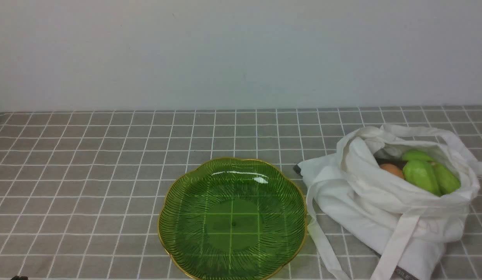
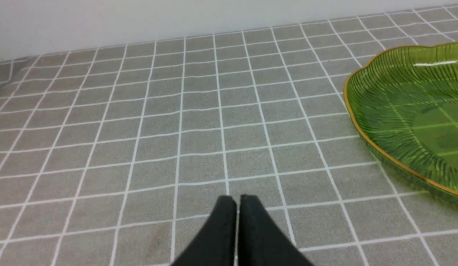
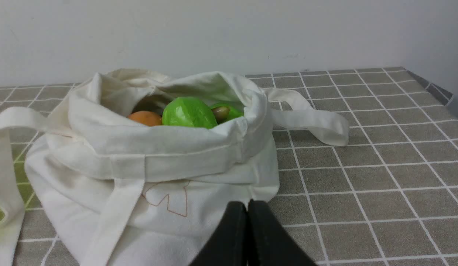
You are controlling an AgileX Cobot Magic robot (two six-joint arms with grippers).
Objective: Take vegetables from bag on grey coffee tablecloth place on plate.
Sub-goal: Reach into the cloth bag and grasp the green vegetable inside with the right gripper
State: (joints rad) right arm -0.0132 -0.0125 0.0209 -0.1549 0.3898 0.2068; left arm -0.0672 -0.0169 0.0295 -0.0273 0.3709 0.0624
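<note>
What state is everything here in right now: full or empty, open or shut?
Plate: empty, flat on the tablecloth.
Bag: rumpled, mouth open, beside the plate.
Green gourds: inside the bag.
Orange vegetable: inside the bag, next to the gourds.
Left jaws: shut, holding nothing.
Right jaws: shut, holding nothing.
</note>
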